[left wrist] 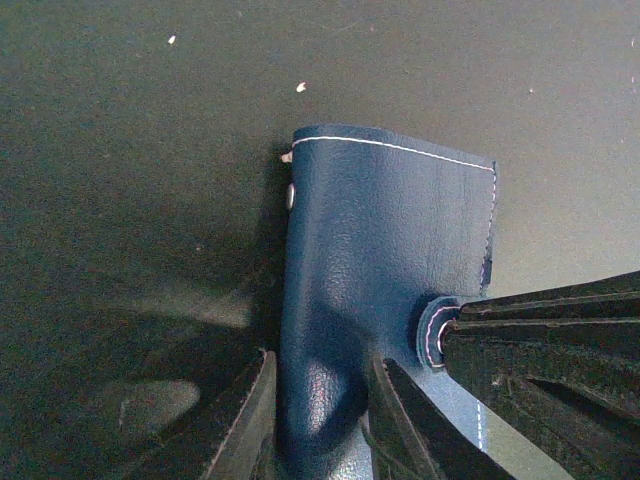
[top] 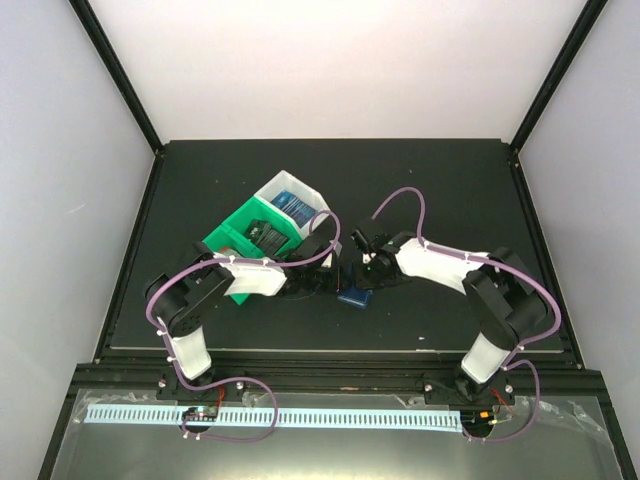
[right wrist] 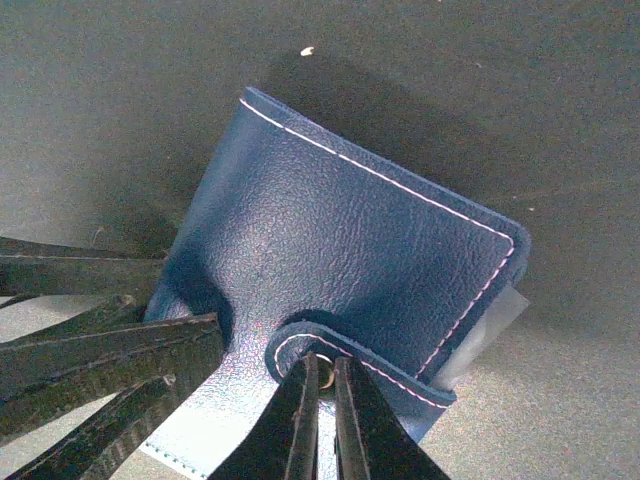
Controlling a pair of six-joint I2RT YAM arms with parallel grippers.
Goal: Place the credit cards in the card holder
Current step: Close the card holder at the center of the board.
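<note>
Black table point(top: 450, 190), matte, walled by pale panels on three sides.

Two arms bolted at the near edge: left arm point(top: 215, 290) reaching rightward, right arm point(top: 440, 262) reaching leftward, wrists meeting near the table's middle.

Green-and-white bin point(top: 228, 238), three compartments, set at an angle just behind the left arm.

Dark blue wallet point(right wrist: 340, 230), grained surface, white stitching along the edges, folded with outer face up, paler lining showing at one open corner. Placed between the two wrists, just right of the bin and apart from it. Resting on the table or lifted: cannot tell.

Clamped on the wallet's near end: left gripper point(left wrist: 322, 360), a finger on either side of the folded edge.

Nearly closed, tips pinching the wallet's strap: right gripper point(right wrist: 325, 362), coming in from the opposite side.

Stacked in the bin's white end compartment: blue cards point(top: 293, 207). Alongside, in the neighbouring green compartment: dark card point(top: 262, 233). Both well clear of the wallet.

Rounded snap tab point(right wrist: 300, 335), stitched rim, metal stud glinting at the right fingertips.

Pale specks point(left wrist: 301, 87) on the table beyond the wallet.
</note>
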